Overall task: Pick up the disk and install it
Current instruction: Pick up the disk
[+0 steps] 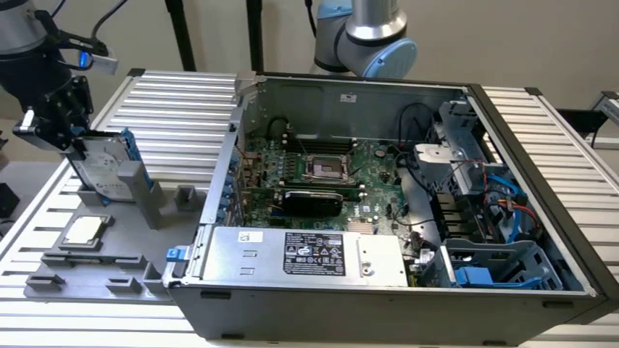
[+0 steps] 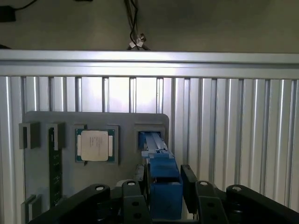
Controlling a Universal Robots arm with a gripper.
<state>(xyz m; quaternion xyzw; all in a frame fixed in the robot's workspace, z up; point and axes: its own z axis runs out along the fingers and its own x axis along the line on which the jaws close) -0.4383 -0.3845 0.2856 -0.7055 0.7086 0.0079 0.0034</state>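
Note:
The disk [image 1: 100, 172], a silver-grey drive in a blue carrier, stands on edge in a slot of the grey fixture plate [image 1: 116, 250] at the exterior view's left. My gripper [image 1: 75, 141] hangs right over its upper edge. In the wrist view the disk's blue carrier edge [image 2: 163, 182] runs between my black fingers [image 2: 140, 179], which flank it closely on both sides. My gripper [image 2: 164, 186] is open, with narrow gaps to the carrier. The disk still sits in its slot.
A square silver CPU chip [image 1: 82, 230] [image 2: 95, 145] and a green memory stick [image 2: 55, 163] lie on the same plate. The open computer case [image 1: 387, 181] lies at the exterior view's right, with the power supply [image 1: 304, 254] and a blue drive bay [image 1: 493, 268] along its near side.

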